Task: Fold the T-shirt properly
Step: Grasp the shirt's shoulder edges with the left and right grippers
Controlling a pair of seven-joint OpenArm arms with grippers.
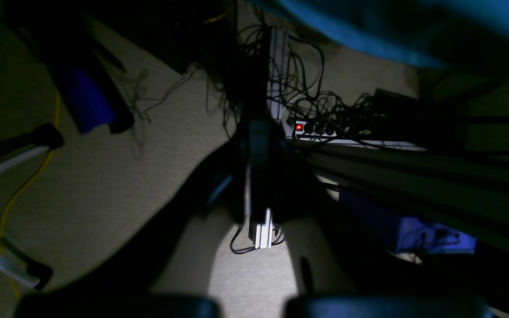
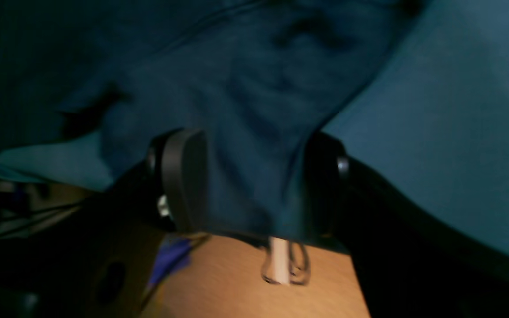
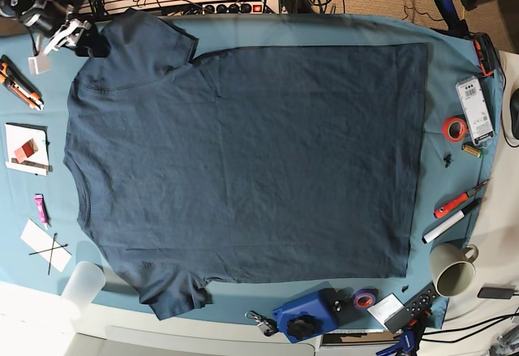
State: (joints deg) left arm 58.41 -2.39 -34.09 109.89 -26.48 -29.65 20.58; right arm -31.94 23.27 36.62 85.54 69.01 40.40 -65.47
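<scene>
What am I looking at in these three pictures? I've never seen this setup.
This is a two-armed robot at a table, meant to fold a shirt. The base picture looks straight down. The other two come from cameras on the arms' wrists.

The dark blue T-shirt lies spread flat on a teal table cloth. Around it are odds and ends such as a mug, a red tape roll and a marker.

In the right wrist picture, the right hand is open, with the shirt well below its fingers. In the left wrist picture, the left hand is shut and seems to hold nothing. Behind it are floor and cables.
</scene>
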